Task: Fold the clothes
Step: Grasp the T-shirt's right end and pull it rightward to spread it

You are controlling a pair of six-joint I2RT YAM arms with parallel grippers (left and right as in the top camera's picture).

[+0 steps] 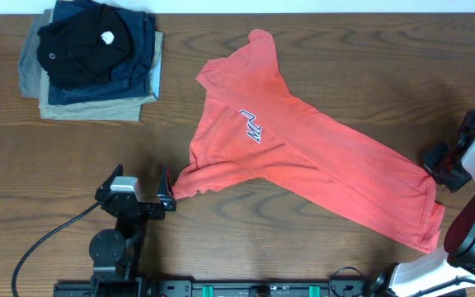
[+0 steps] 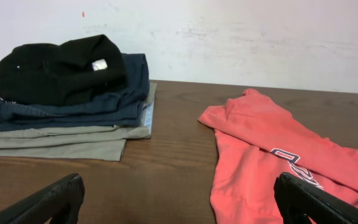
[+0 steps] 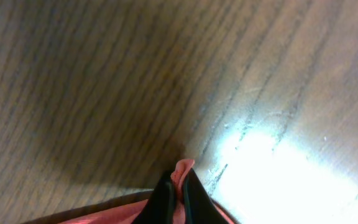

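Note:
The clothes, a coral-red T-shirt (image 1: 303,148) with white lettering, lie spread slantwise across the wooden table, one sleeve toward the back and the hem at the front right. My right gripper (image 1: 434,169) sits at the shirt's right hem corner. In the right wrist view the right gripper (image 3: 180,186) is shut on a small pinched fold of the coral fabric (image 3: 183,168), just above the tabletop. My left gripper (image 1: 138,183) stands open and raised by the shirt's near-left sleeve. In the left wrist view the left gripper (image 2: 179,205) holds nothing, and its right finger (image 2: 309,199) is over the T-shirt (image 2: 260,143).
A stack of folded black, navy and khaki garments (image 1: 93,62) rests at the back left corner, also seen as the stack (image 2: 67,99) ahead of the left gripper. A black cable (image 1: 48,239) trails off the left arm's gripper end. A white wall (image 2: 229,37) bounds the far edge.

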